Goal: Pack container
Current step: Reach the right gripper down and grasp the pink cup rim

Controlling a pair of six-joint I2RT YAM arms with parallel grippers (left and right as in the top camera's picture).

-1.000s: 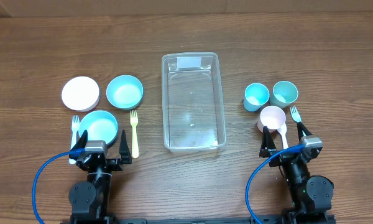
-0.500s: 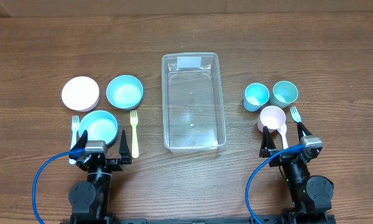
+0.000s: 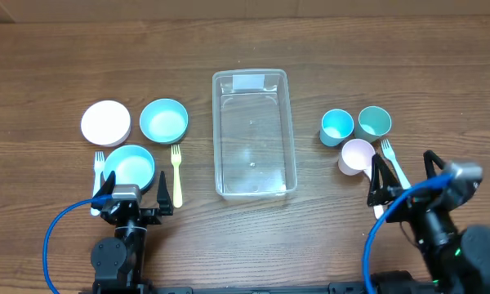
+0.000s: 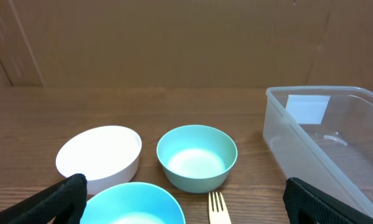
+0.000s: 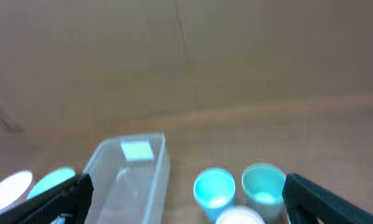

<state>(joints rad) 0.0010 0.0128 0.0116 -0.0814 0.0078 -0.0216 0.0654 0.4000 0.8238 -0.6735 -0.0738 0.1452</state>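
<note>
Risks first. Both sets of jaws are spread wide and hold nothing. The left jaws are raised just behind the blue bowl (image 3: 131,165). The right jaws are near the pink cup (image 3: 358,155) and the light-blue fork (image 3: 392,159).

- Cups are packed tight: the pink cup is just beside the blue cup (image 3: 337,126), with the teal cup (image 3: 374,122) next to that. A wide approach on one likely knocks a neighbour over or rolls it off.
- Forks lie flat on the desk (image 3: 49,73) and are thin, so a pinch can slip or scrape the wood. The white fork (image 3: 99,167) and the yellow fork (image 3: 176,174) flank the blue bowl, so grabbing that bowl may drag one along.
- The container (image 3: 254,139) is probably light. A low carry that clips its rim could shove or tip it.
- Both arms feed the same middle spot, so there is a collision chance if they go in together.
- Bowls dropped in unstacked may eat the space. The white bowl (image 3: 106,122) and the teal bowl (image 3: 163,119) also have to fit.
- The right wrist view is blurred, so aim there is hard to judge.

The container is a clear plastic rectangular bin with rounded corners and a lipped rim. It has a pale label at its far end. It is empty and stands upright. It sits mid-desk with its long side running away from the robot, bowls on its left, cups on its right, and touching neither.
</note>
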